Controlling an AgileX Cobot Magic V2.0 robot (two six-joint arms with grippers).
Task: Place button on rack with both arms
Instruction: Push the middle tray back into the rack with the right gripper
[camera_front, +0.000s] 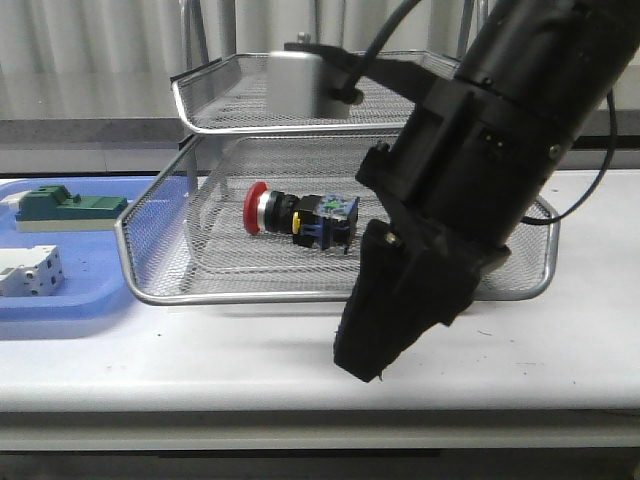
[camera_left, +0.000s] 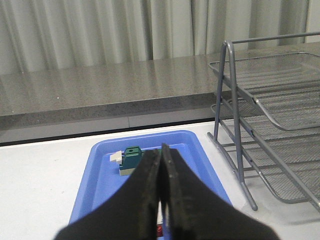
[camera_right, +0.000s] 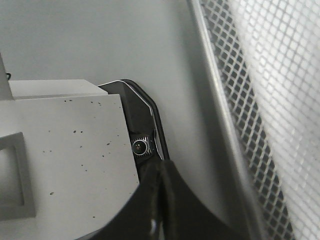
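The button lies on its side in the bottom tier of the silver wire-mesh rack, red head to the left, with nothing touching it. My right gripper hangs in front of the rack over the table's front strip, pointing down and left, shut and empty. In the right wrist view its fingertips meet beside the rack's rim. My left gripper is shut with nothing between its tips, over the blue tray, left of the rack's frame. It is outside the front view.
The flat blue tray sits left of the rack and holds a green block and a white block. The green block lies just beyond the left fingertips. A grey ledge and curtains stand behind the table.
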